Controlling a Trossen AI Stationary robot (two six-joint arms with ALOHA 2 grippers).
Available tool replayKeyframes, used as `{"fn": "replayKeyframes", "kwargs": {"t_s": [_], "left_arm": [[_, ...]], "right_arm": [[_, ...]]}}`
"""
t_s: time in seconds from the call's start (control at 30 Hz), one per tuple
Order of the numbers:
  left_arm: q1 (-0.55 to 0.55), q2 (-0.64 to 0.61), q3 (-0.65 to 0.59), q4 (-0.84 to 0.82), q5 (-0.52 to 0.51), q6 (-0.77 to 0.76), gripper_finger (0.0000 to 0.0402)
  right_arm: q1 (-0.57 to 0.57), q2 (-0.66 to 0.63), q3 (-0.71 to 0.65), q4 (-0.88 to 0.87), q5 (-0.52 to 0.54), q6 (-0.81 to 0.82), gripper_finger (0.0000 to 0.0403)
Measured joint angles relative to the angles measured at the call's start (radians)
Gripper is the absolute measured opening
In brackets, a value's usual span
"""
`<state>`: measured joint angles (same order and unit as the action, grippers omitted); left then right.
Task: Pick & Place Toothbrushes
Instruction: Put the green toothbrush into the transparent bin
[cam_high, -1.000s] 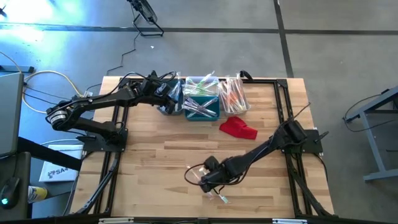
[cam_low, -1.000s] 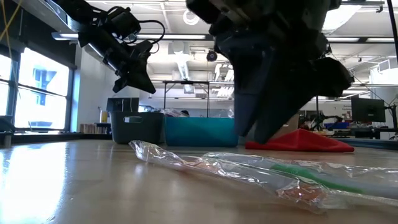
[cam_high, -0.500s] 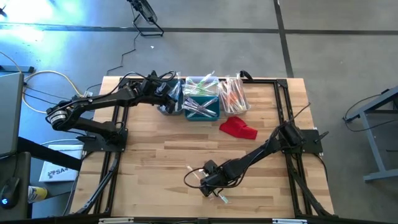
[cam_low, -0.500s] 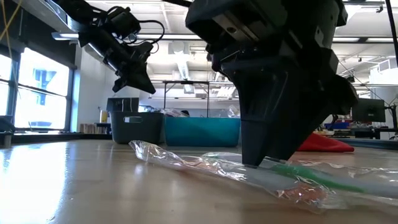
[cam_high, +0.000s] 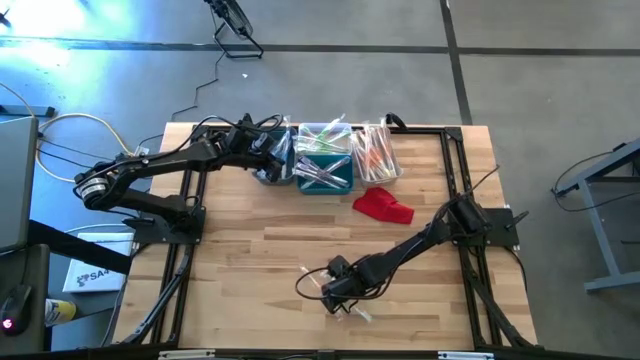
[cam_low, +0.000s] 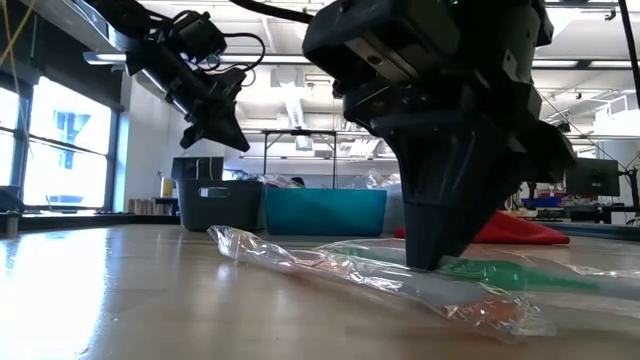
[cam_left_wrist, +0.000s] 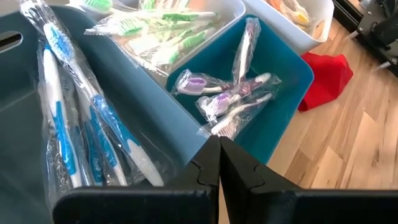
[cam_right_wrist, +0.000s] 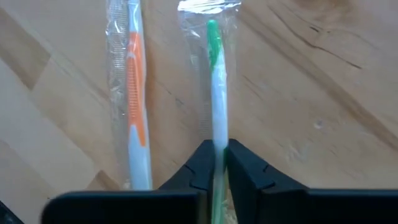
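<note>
Two wrapped toothbrushes lie side by side on the table near its front edge: a green toothbrush (cam_right_wrist: 213, 93) and an orange toothbrush (cam_right_wrist: 134, 106). My right gripper (cam_right_wrist: 214, 158) points steeply down and is shut on the green toothbrush (cam_low: 500, 272); the orange toothbrush (cam_low: 290, 260) lies free beside it. My left gripper (cam_left_wrist: 219, 165) hangs shut and empty above the grey bin (cam_left_wrist: 37, 186) at the back of the table, clear of the blue toothbrushes (cam_left_wrist: 93, 118) in that bin. My right gripper pinches the green toothbrush's white handle (cam_right_wrist: 217, 134) between its two fingers, through the clear wrapper, about midway along the brush. The fingers come from above, pointing steeply down, one on each side of the handle. The toothbrush lies flat on the table.
Four bins stand together at the back: grey, teal and two white ones (cam_high: 378, 155), each holding wrapped toothbrushes. A red cloth (cam_high: 383, 206) lies in front of the right white bin. Bare wood lies between the bins and my right gripper (cam_high: 338, 298).
My right gripper has come down onto the green toothbrush with its fingers apart, one on each side of the handle. It has then shut on it. The toothbrush stays on the table.
</note>
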<state>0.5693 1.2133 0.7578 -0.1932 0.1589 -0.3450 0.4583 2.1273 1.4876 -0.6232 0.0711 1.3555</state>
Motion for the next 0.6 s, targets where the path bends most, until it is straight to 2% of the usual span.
{"fn": "replayKeyframes", "kwargs": {"t_s": [0.07,0.27,0.6], "left_arm": [[0.0,0.0,0.0,-0.004,0.0,0.0,0.0],[0.0,0.0,0.0,-0.024,0.0,0.019,0.0],[0.0,0.0,0.0,-0.023,0.0,0.027,0.0]], "right_arm": [[-0.002,0.0,0.0,0.0,0.0,-0.021,0.0016],[-0.002,-0.006,-0.002,-0.009,0.016,-0.056,0.0018],[-0.036,-0.108,-0.004,-0.089,0.144,-0.175,0.0014]]}}
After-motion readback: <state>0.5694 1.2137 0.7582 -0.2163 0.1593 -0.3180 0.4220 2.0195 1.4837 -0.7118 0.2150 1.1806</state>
